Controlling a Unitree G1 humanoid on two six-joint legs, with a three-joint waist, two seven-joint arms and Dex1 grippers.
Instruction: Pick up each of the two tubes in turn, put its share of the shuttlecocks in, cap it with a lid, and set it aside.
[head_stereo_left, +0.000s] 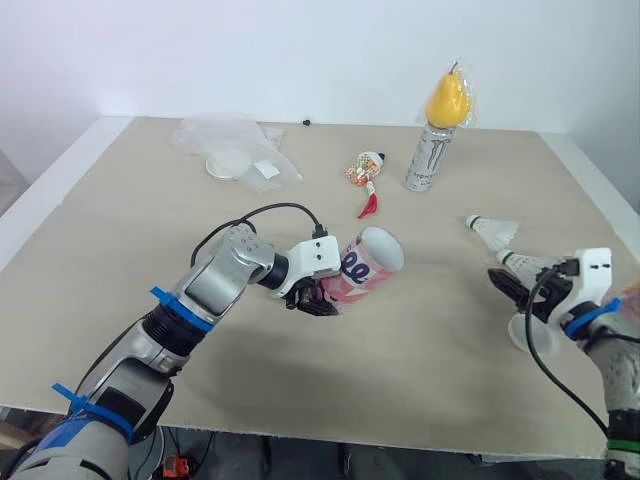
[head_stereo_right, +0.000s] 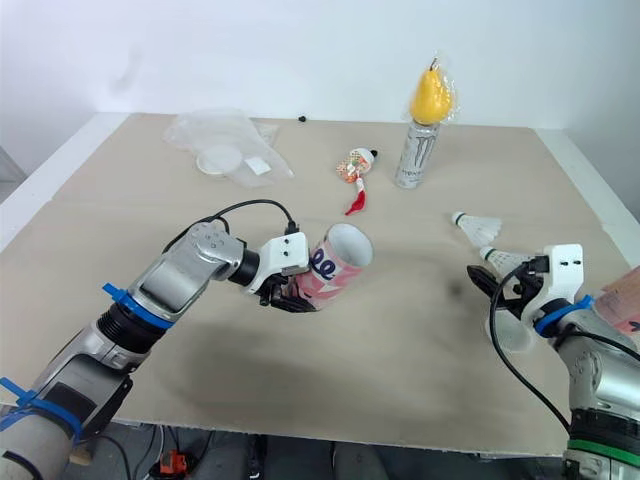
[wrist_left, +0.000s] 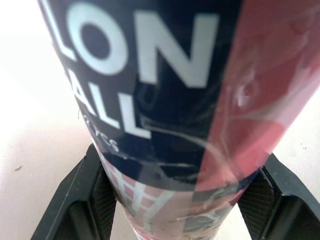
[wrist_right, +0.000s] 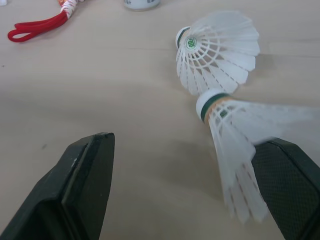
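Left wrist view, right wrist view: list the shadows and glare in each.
Left wrist view: pale sheen streaks the glossy tube, and the table beside it is washed bright. Right wrist view: the nearer shuttlecock casts a soft shadow on the table, without glare.

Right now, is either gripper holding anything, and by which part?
The left gripper clamps the tube near the end opposite its open mouth. The right gripper is open around a shuttlecock, not gripping it.
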